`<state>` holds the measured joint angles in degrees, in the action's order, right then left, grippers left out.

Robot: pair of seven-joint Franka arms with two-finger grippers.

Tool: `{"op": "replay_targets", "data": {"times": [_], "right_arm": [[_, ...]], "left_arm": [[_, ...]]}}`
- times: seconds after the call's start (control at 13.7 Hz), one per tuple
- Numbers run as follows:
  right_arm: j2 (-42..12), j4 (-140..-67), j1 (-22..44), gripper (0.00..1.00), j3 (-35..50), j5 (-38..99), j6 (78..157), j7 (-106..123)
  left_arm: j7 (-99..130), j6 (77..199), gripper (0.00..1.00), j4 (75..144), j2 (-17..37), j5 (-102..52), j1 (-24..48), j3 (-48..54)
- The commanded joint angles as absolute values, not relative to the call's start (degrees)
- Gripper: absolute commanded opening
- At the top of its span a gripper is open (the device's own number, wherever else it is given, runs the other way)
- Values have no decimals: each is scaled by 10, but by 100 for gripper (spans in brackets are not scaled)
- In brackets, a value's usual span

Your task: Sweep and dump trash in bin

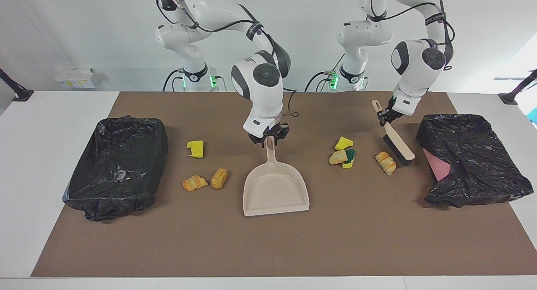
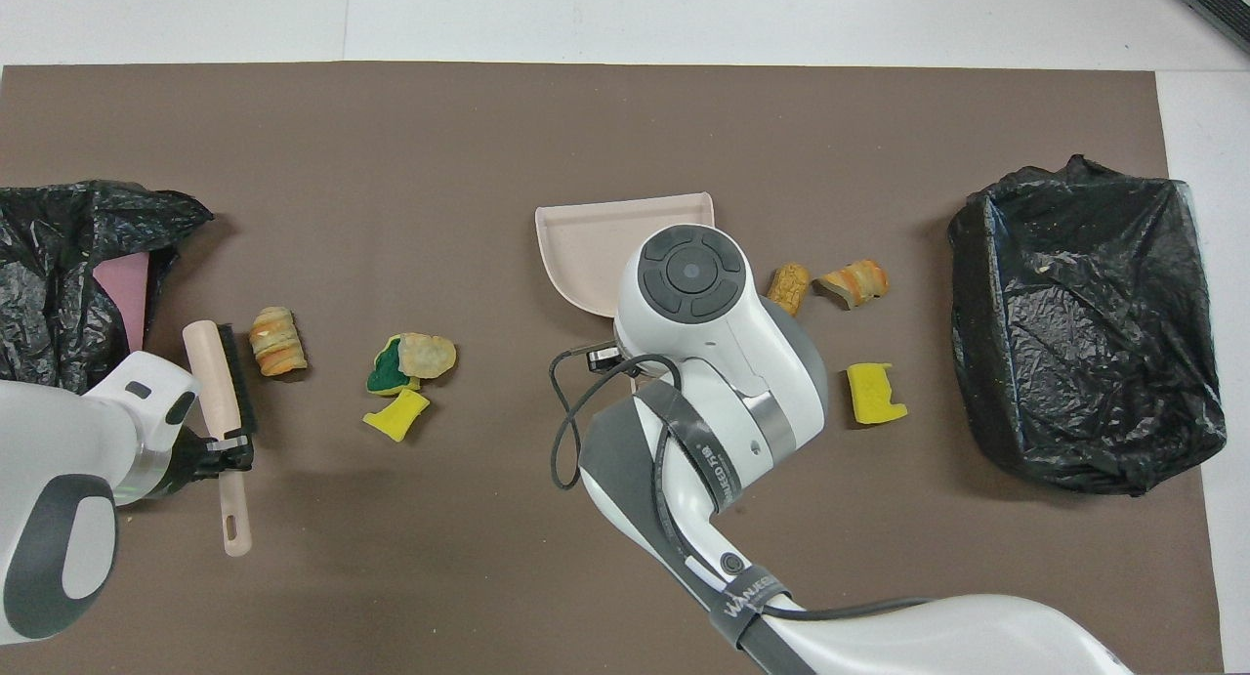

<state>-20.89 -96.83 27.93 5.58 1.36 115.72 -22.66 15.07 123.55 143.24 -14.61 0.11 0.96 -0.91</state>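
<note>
A beige dustpan (image 1: 275,189) lies flat mid-table, mouth away from the robots. My right gripper (image 1: 268,137) is at the tip of its handle; the wrist hides it from above. My left gripper (image 1: 384,116) is shut on the handle of a brush (image 1: 398,141), whose bristles hang beside a croissant piece (image 1: 386,163). More trash lies between them: a yellow sponge (image 1: 343,143), a green-backed sponge (image 1: 349,158) and a pastry bit (image 1: 337,157). Toward the right arm's end lie a yellow sponge (image 1: 195,149) and two pastry bits (image 1: 194,182), (image 1: 219,178).
A bin lined with a black bag (image 1: 117,164) stands at the right arm's end of the brown mat. Another black-bagged bin (image 1: 470,155), with pink showing at its side, stands at the left arm's end, close to the brush.
</note>
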Motion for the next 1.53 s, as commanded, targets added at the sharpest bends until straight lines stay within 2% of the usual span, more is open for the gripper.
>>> {"op": "replay_targets", "data": {"times": [0.0, 0.44, 0.51, 0.58, 0.95, 1.24, 1.46], "right_arm": [[-214, -987, 277, 50, 62, 25, 1180, -232], [-218, -1007, 282, 50, 62, 25, 1203, -232], [-217, -1009, 282, 38, 62, 25, 1201, -231], [-216, -1009, 284, 0, 62, 25, 1200, -229], [-204, -1001, 297, 0, 62, 14, 1194, -205], [-182, -1003, 282, 0, 60, -1, 1142, 47], [-180, -1007, 259, 0, 61, -15, 1141, 166]], "left_arm": [[143, 1245, 0, 1439, -151, 7, 8, -8], [105, 1245, 0, 1439, -142, 6, 11, -7], [100, 1245, 0, 1439, -141, 5, 15, -7], [99, 1246, 0, 1438, -133, 5, 19, -6], [52, 1246, 0, 1438, -131, -2, 39, -4], [51, 1260, 0, 1438, -124, -46, 87, -5], [53, 1261, 0, 1438, -124, -56, 105, -5]]}}
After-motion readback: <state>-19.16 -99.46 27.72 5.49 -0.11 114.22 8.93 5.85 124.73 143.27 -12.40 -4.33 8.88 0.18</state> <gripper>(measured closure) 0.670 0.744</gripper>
